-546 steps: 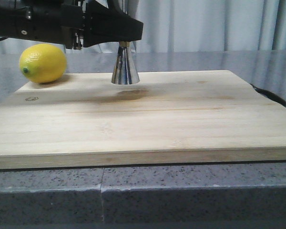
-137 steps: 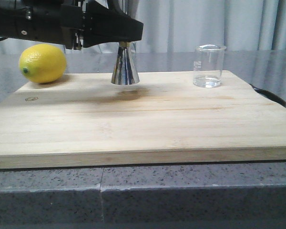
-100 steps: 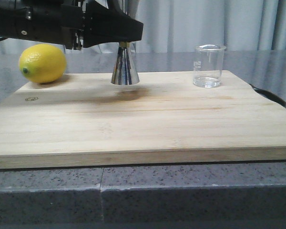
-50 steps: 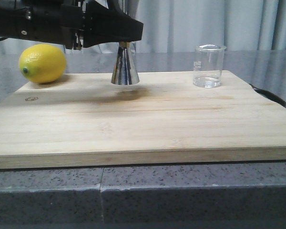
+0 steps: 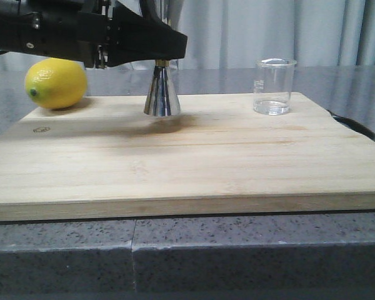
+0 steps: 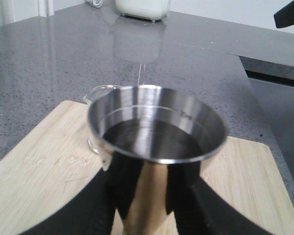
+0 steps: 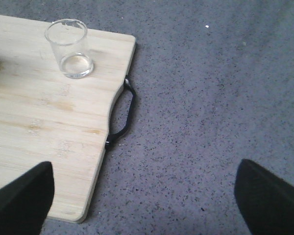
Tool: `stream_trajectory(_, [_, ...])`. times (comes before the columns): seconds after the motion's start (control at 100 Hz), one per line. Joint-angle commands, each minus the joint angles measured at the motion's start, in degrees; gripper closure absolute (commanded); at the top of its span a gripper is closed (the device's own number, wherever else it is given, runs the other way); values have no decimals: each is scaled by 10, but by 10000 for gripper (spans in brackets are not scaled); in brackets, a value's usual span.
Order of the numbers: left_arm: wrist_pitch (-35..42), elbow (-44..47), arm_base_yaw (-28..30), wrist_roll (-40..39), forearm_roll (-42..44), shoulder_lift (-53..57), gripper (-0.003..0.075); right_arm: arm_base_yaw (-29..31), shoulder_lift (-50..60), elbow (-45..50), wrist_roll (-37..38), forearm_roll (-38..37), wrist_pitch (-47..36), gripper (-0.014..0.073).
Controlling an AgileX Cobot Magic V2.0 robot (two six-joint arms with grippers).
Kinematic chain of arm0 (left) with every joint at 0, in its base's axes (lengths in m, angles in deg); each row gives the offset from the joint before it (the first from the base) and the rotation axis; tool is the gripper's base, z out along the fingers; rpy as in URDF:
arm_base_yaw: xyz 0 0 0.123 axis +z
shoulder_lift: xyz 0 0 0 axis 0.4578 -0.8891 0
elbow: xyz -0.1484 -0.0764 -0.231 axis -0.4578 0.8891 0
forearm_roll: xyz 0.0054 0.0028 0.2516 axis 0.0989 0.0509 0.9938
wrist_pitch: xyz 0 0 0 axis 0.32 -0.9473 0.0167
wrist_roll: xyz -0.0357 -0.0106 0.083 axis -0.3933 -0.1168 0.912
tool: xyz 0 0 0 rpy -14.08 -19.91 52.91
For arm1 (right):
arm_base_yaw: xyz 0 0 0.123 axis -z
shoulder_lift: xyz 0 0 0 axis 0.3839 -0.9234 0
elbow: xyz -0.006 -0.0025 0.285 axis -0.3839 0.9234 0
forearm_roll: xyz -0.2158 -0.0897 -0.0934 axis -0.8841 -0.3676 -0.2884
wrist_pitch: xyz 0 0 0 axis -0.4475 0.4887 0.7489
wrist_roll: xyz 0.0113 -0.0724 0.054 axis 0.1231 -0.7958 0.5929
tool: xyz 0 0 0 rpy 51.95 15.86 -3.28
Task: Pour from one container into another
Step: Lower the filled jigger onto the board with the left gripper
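The steel jigger (image 5: 162, 94) is held by its narrow waist in my left gripper (image 5: 163, 59), which is shut on it. Its lower cone is close over the wooden cutting board (image 5: 194, 162); I cannot tell whether it touches. In the left wrist view the jigger (image 6: 154, 132) fills the middle between the black fingers (image 6: 100, 205), its open cup facing the camera. The clear glass beaker (image 5: 274, 86) stands upright at the board's far right corner, free of both grippers and looking nearly empty (image 7: 69, 49). My right gripper (image 7: 144, 205) is open over the grey countertop, beside the board's right edge.
A yellow lemon (image 5: 56, 82) lies at the board's far left corner. A black handle (image 7: 123, 112) sticks out of the board's right edge. Grey speckled countertop (image 7: 210, 98) surrounds the board. A white appliance (image 6: 142, 7) stands far back on the counter.
The left gripper has barely moved the jigger. The beaker, absent from the board 5.5 s ago, has stood still at the far right since 1.4 s ago.
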Motion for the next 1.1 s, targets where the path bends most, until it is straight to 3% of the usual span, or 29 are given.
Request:
stream_trajectory(0.0, [-65, -8, -5, 15, -35, 22, 489, 2, 0, -14, -6, -14, -36, -54])
stream_trajectory(0.37, [-61, 4, -5, 56, -49, 19, 489, 2, 0, -14, -6, -14, -37, -54])
stream_trajectory(0.82, [-17, 22, -5, 65, -55, 19, 489, 2, 0, -14, -6, -14, -40, -54])
stream_trajectory(1.09, [-29, 22, -4, 65, -57, 10, 486, 2, 0, -14, -6, -14, -40, -54])
